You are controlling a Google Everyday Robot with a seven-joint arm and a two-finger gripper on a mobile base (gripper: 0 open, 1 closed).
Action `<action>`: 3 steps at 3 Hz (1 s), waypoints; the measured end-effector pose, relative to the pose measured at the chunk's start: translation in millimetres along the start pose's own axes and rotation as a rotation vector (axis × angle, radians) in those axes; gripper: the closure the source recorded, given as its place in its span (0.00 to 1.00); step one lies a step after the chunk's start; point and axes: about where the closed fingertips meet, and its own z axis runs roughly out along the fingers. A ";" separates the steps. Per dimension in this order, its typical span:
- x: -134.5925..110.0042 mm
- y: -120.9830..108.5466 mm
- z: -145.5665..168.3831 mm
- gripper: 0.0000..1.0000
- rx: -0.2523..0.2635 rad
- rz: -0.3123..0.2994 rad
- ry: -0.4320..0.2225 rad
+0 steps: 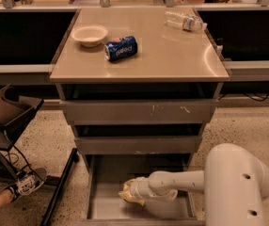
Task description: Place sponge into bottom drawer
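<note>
The bottom drawer (105,206) is pulled open at the foot of the grey cabinet, and its smooth floor shows. My white arm reaches in from the lower right. My gripper (129,192) is low inside the drawer, left of its middle, just above the floor. It is shut on the yellow sponge (133,200), of which only the lower yellow edge shows between the cream pads. The arm's big white elbow (238,182) is just right of the drawer's right front corner.
On the cabinet top lie a blue soda can (121,48), a cream bowl (90,34) and a clear plastic bottle (184,21). The two upper drawers (139,112) are pushed in. A black stand (7,117) and a person's shoe (26,182) are at the left on the floor.
</note>
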 end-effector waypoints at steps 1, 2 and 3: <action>29.7 -10.8 28.1 1.00 0.007 0.062 0.061; 51.7 -21.7 41.5 1.00 0.031 0.111 0.104; 62.1 -26.6 46.2 1.00 0.065 0.128 0.116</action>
